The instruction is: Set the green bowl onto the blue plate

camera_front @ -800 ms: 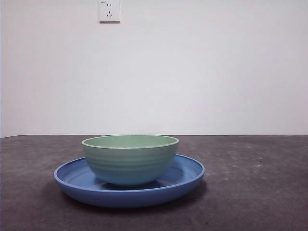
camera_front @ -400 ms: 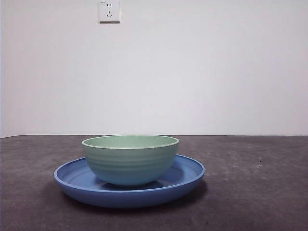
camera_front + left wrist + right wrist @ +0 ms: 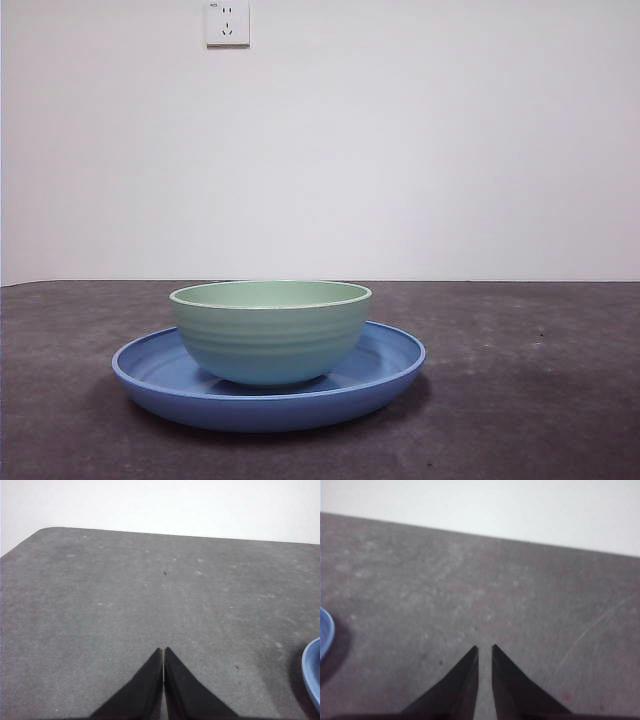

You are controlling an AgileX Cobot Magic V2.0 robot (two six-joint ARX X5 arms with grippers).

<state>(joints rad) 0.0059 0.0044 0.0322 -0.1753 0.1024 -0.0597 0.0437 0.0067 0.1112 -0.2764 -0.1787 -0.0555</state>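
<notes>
**Bowl** [image 3: 270, 330]: pale green, ridged outside, upright. Sits inside the plate, base on the plate floor, roughly centred, a little toward its left half. Nothing holds it; it rests by its own weight.

**Plate** [image 3: 400, 365]: blue, shallow, flat on the table [image 3: 540, 400]. Its rim rings the bowl on all visible sides. A sliver of rim shows in each wrist view ( [image 3: 312, 672], [image 3: 325, 630]).

**Left gripper** [image 3: 163, 652]: jaws pressed together, tips touching, nothing between them. Over bare table to the left of the plate, well apart from the bowl, which its camera does not show.

**Right gripper** [image 3: 485, 650]: jaws nearly together, a thin gap between the tips, nothing held. Over bare table to the right of the plate, likewise clear of the bowl.

**Socket** [image 3: 227, 22]: on the far wall, top left.

**Status, as judged:** bowl sits on plate, so the placement looks done; the left arm appears parked at the side, the right one is still moving, both clear of the crockery.
</notes>
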